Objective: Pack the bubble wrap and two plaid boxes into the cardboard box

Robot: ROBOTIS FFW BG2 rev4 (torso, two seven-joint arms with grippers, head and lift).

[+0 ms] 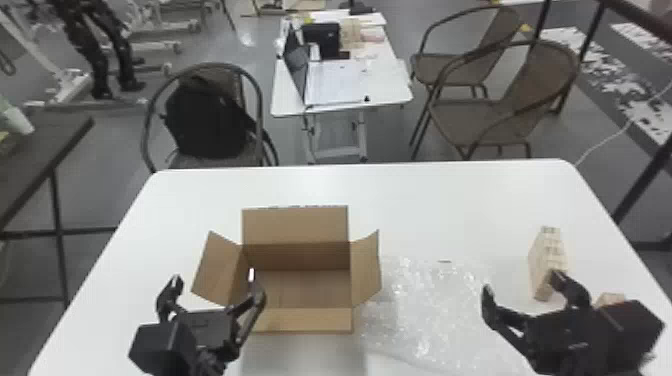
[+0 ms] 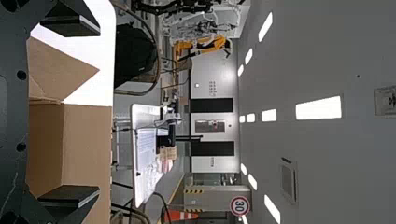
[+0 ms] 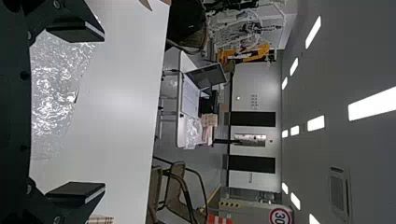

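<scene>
An open, vacant cardboard box (image 1: pixel 300 288) stands left of the table's middle, flaps spread. My left gripper (image 1: pixel 212 287) is open by its near left corner; in the left wrist view the left gripper (image 2: pixel 70 112) has the box (image 2: pixel 86 144) beyond its parted fingers. Flat bubble wrap (image 1: pixel 425 310) lies right of the box. My right gripper (image 1: pixel 522 285) hangs open between the wrap and a plaid box (image 1: pixel 550 260). A second plaid box (image 1: pixel 610 299) is partly hidden behind the right arm. In the right wrist view the right gripper (image 3: pixel 77 114) is open beside the bubble wrap (image 3: pixel 58 93).
The white table (image 1: pixel 440 200) has its far edge beyond the box. Behind it stand a chair with a black backpack (image 1: pixel 207 117), a small table with a laptop (image 1: pixel 297 65), and two woven chairs (image 1: pixel 505 115). A dark side table (image 1: pixel 45 150) is at the left.
</scene>
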